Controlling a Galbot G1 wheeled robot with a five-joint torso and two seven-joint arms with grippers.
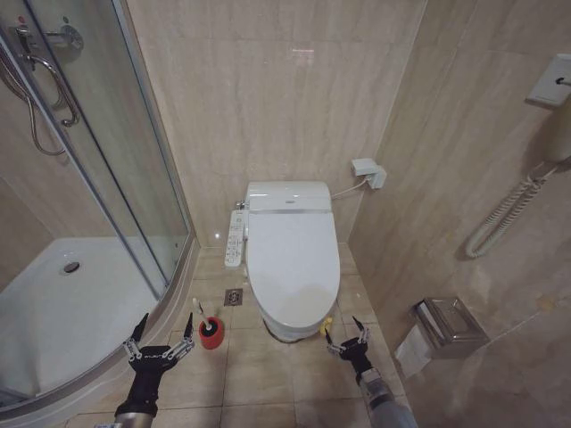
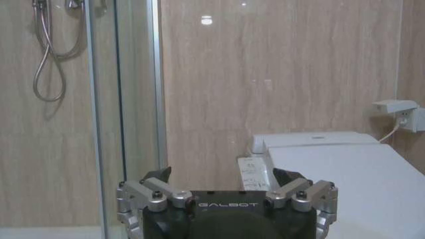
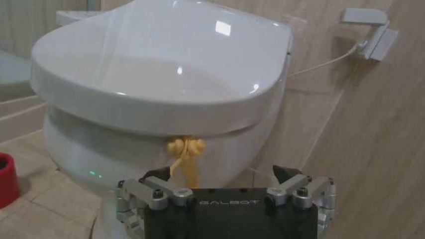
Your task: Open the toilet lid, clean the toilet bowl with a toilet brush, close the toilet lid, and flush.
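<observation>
Two grippers hang low at the near edge of the scene, both spread wide and holding nothing: the left gripper (image 1: pixel 159 342) near the curved edge of the shower tray (image 1: pixel 53 321), the right gripper (image 1: pixel 347 337) just off the near right corner of the toilet. Nothing of the task looks begun, since the toilet lid (image 1: pixel 292 263) lies flat and closed over the toilet bowl (image 3: pixel 133 149), whose inside is hidden. Just beyond the right gripper, a little to its left, a yellow knotted cord (image 3: pixel 186 149) hangs from under the lid's front rim; it looks like the pull for lifting. The likely trouble sits there: the cord is thin and slack, so the fingers could close beside it or let it slip, and a pull angled sideways might drag the lid against its hinge instead of raising it. The glossy rim itself would give a poor hold. Right of the left gripper and slightly farther, the toilet brush (image 1: pixel 198 311) stands in its red holder (image 1: pixel 211 333) on the floor, handle leaning left; a careless reach could tip the small cup over. Farther back sit the side control panel (image 1: pixel 235 238) and the wall socket (image 1: pixel 368 172).
</observation>
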